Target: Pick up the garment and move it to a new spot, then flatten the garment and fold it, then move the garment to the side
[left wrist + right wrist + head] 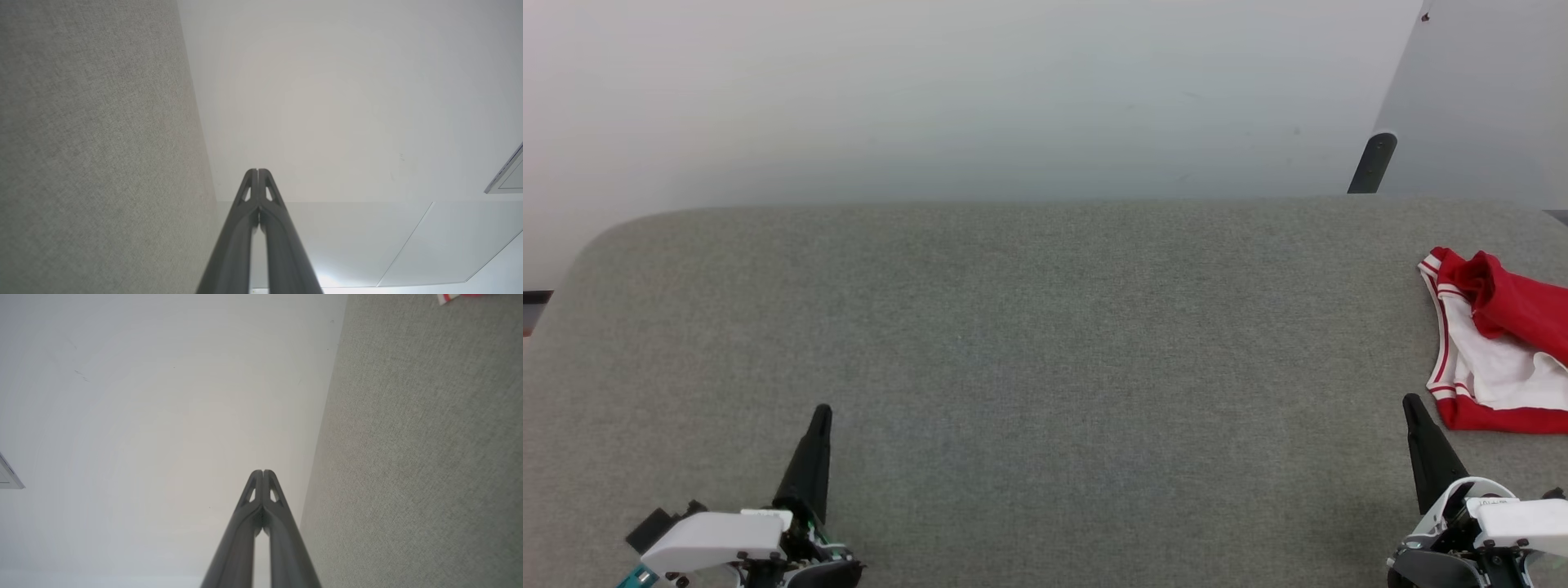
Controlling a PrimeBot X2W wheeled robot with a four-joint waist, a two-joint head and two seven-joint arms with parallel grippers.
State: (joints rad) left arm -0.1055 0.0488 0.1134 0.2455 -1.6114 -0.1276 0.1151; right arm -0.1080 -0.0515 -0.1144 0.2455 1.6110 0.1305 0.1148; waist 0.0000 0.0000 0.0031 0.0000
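Note:
The garment, red with white and red-and-white stripe trim, lies crumpled at the right edge of the grey fabric table, partly cut off by the head view's edge. A corner of the garment shows at the top of the right wrist view. My right gripper is shut and empty, its tip just left of and below the garment, apart from it. My left gripper is shut and empty at the lower left, far from the garment. Both wrist views show the fingers pressed together: left gripper, right gripper.
The table's far edge meets a pale wall. A dark post stands behind the table at the back right. The wide grey surface between the two grippers is bare fabric.

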